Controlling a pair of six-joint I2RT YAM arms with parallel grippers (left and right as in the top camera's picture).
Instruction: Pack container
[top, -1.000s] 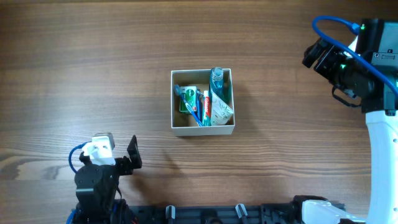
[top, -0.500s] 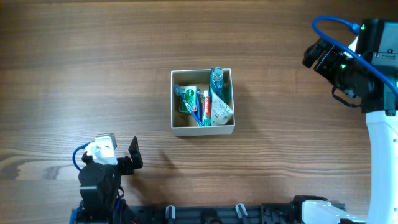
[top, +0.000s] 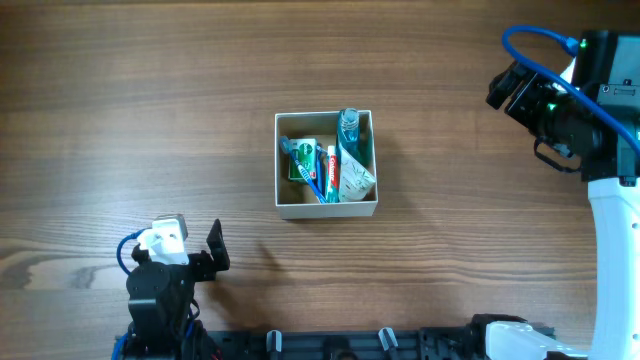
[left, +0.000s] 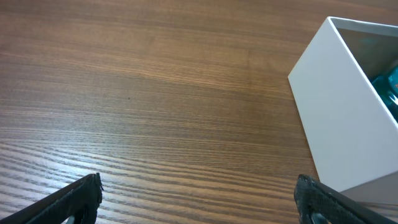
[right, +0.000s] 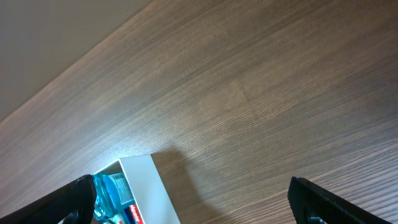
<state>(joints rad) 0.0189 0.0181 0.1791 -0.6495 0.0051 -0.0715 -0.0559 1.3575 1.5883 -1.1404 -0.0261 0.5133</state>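
Note:
The container (top: 288, 205), a square white-walled box with a tan inside, sits mid-table. It holds a teal bottle (top: 348, 125), a toothpaste tube (top: 331, 172), a green-and-white packet (top: 304, 160), a blue toothbrush and a teal pouch (top: 356, 175). My left gripper (top: 215, 248) is open and empty at the front left, well apart from the box; the left wrist view (left: 199, 202) shows the box's white wall (left: 342, 124) to the right. My right gripper (top: 503, 88) is open and empty at the far right, raised; the right wrist view (right: 193, 202) shows the box corner (right: 146, 186) at lower left.
The wooden table (top: 150, 120) surrounds the box. The arm bases and a black rail (top: 380, 343) run along the front edge. The right arm's white link (top: 612, 260) stands at the right edge.
The left arm barely moved between the earliest frame and now. The right arm and the box contents have not moved.

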